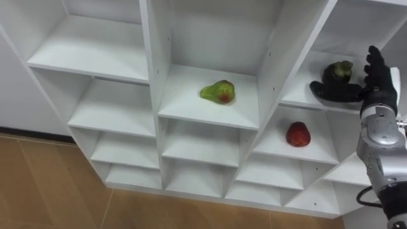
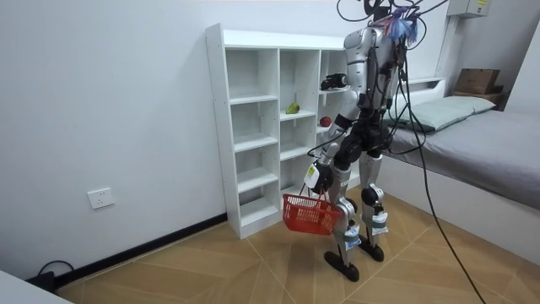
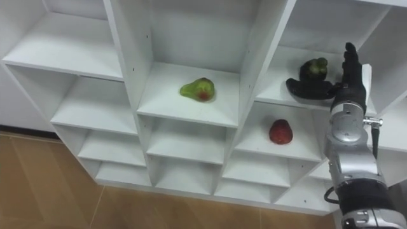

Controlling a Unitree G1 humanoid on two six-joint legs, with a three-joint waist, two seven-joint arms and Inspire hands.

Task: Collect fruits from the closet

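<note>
- My right hand [image 1: 373, 84] is open in the closet's [image 1: 152, 57] upper right compartment, thumb and straight fingers either side of the dark green fruit [image 1: 338, 70], I think ready to close.
- The red basket [image 2: 308, 213] hangs at my left hand [image 2: 316, 178]; its grip I cannot tell.
- The green pear [image 1: 218, 92] and the red fruit [image 1: 297, 134] lie in other compartments, behind partitions.

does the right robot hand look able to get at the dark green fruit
Probably yes: the right robot hand is open beside the dark green fruit in the same compartment, nothing between them. The left robot hand carries the red basket.
</note>
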